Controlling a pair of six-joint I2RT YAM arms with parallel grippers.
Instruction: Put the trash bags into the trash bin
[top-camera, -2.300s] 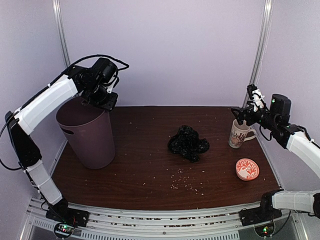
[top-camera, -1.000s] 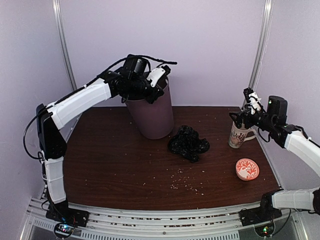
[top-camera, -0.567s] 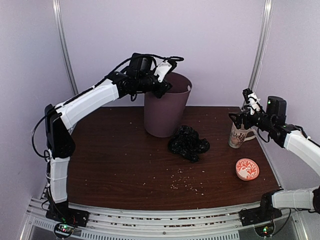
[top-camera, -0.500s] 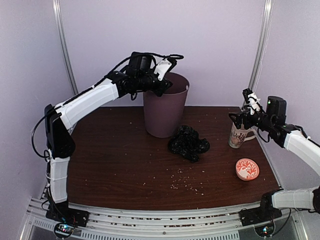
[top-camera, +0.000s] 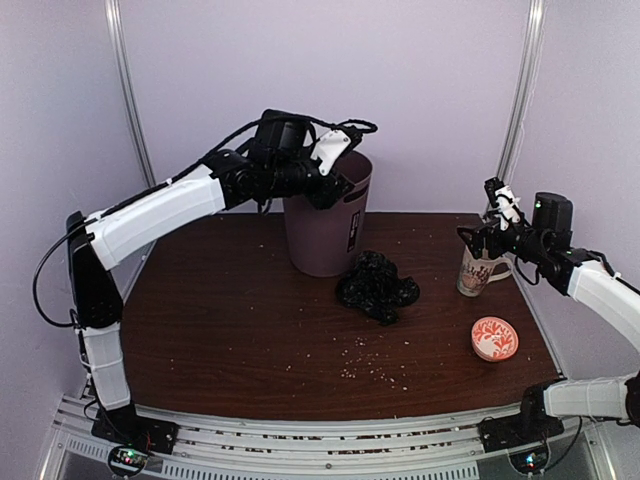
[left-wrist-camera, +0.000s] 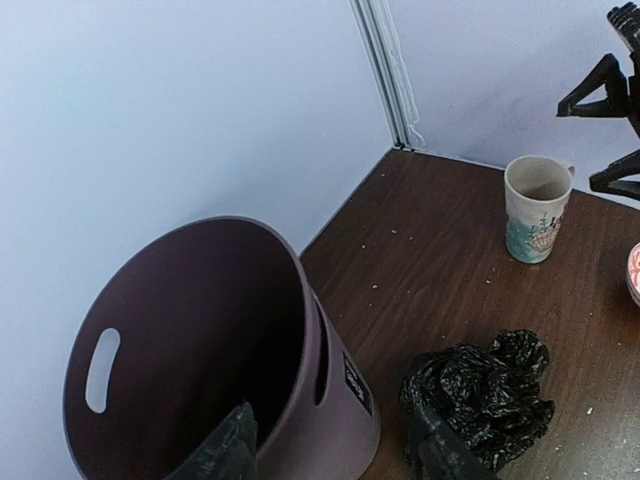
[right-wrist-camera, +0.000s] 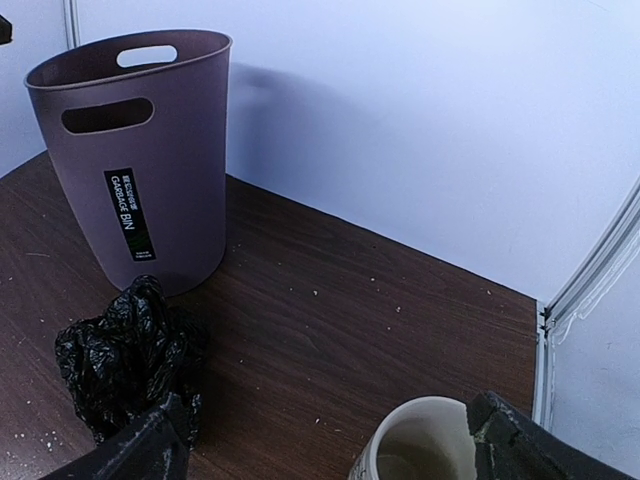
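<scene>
The mauve-brown trash bin (top-camera: 322, 238) stands upright at the back middle of the table, its label facing right. My left gripper (top-camera: 330, 188) hovers at its near rim, open. In the left wrist view one finger (left-wrist-camera: 225, 452) is inside the trash bin (left-wrist-camera: 200, 340) and the other finger (left-wrist-camera: 442, 458) is outside, with the wall between them untouched. The black crumpled trash bags (top-camera: 377, 285) lie on the table just right of the bin's base. My right gripper (top-camera: 487, 232) is open above the mug, holding nothing. The right wrist view shows the bin (right-wrist-camera: 140, 170) and the bags (right-wrist-camera: 125, 355).
A patterned cream mug (top-camera: 478, 268) stands at the right, under my right gripper. A small red-and-white dish (top-camera: 494, 338) lies nearer the front right. Crumbs (top-camera: 368, 365) are scattered on the dark wood. Walls and metal posts close in the back and sides.
The left arm carried the bin from the left side to the back middle and set it upright beside the bags. Its jaws then opened off the rim. The right arm stayed still.
</scene>
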